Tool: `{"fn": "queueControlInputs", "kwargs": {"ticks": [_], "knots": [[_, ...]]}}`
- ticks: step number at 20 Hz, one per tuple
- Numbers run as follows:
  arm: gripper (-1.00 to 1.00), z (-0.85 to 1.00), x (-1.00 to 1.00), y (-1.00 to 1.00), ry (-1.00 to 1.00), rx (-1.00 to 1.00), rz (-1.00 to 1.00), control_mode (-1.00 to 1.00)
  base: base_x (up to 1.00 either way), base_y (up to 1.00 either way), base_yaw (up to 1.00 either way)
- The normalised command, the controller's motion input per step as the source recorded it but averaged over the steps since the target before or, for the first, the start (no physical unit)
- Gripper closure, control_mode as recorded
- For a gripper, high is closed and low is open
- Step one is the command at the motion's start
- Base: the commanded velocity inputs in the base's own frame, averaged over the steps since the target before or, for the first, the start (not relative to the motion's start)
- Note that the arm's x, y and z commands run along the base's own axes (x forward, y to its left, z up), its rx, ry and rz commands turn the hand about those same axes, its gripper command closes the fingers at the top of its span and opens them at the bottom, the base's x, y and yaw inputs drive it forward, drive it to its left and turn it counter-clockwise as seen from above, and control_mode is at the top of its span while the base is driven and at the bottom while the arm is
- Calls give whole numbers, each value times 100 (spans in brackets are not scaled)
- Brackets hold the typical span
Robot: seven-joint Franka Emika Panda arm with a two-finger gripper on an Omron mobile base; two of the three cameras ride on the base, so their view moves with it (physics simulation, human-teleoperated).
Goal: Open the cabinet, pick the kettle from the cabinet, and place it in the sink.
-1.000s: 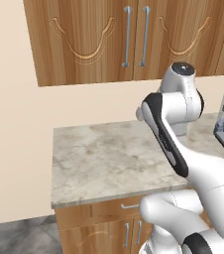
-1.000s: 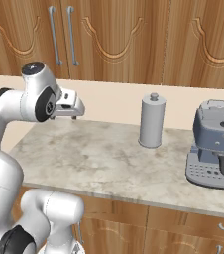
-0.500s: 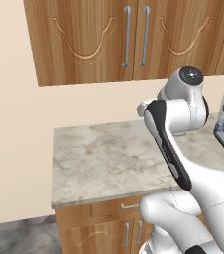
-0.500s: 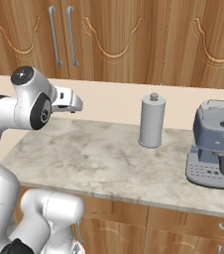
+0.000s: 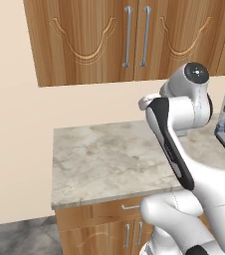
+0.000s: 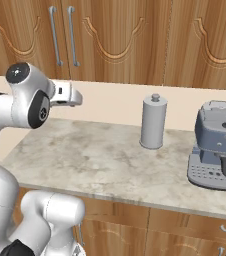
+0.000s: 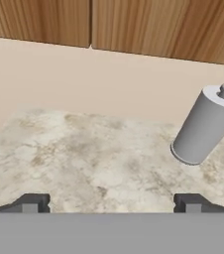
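Two doors of the cabinet [image 6: 85, 40] are shut, so the kettle, I judge, sits hidden inside. My fingers [image 7: 111, 203] are spread wide, empty, low over the bench [image 7: 84, 154], aimed toward the backsplash, canister [image 7: 205, 124] at right.

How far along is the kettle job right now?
Nothing looks done yet: both doors of the cabinet sit shut, handles untouched. In hand: the gripper is open and empty, hovering above the counter well below the cabinet handles, facing the wall with the grey canister off to one side. Left: open a door, take out the kettle and put it in the sink.
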Motion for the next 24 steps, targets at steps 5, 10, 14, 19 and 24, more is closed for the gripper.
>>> {"fn": "queueControlInputs", "kwargs": {"ticks": [5,10,14,19,24], "knots": [[-100,33,0,0,-8,0,-1,-100,0,0,0],[-100,30,0,0,-18,0,-1,-100,0,0,0],[-100,28,0,0,-26,0,-2,-100,0,0,0],[-100,33,10,0,-9,4,0,-100,0,0,0],[-100,31,17,-1,0,6,0,-100,0,0,0]]}}
